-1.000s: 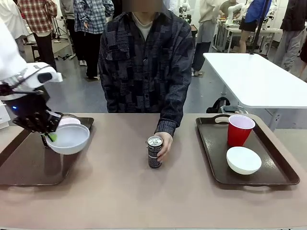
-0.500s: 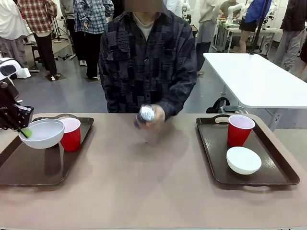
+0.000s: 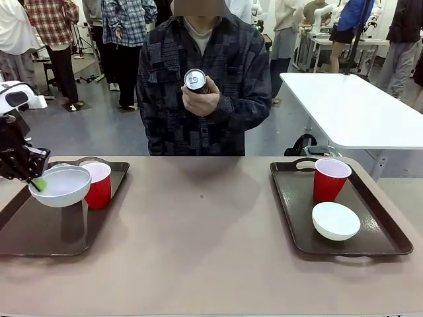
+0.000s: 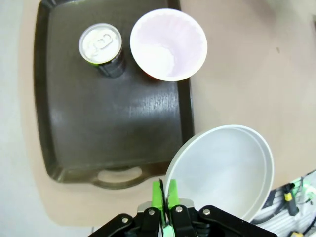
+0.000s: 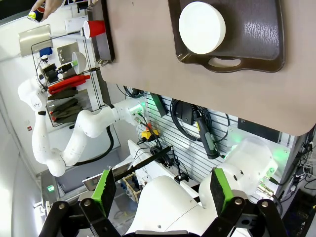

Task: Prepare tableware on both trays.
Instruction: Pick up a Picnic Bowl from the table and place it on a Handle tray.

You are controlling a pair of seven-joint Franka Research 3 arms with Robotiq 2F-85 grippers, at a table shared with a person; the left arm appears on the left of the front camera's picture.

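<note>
No legible print on any item; can lettering too small to read. Left hand (image 3: 34,181) clenched on the rim of a white bowl (image 3: 61,185), held above the left tray (image 3: 39,231), at 9 o'clock of the red cup (image 3: 99,185); slightly shifted since half a second ago. A can (image 4: 102,49) stands on this tray beside the cup. Person's hand (image 3: 200,99) has lifted the second can (image 3: 195,80) off the desk (image 3: 198,264) to chest height. Right tray (image 3: 383,238): cup (image 3: 329,178) at 12 o'clock, bowl (image 3: 336,220) at 6, unchanged. Right hand (image 5: 160,195) released, fingers spread wide.

Brown table (image 3: 198,251), white table (image 3: 350,109) beyond it, bystanders (image 3: 125,33) standing behind.
</note>
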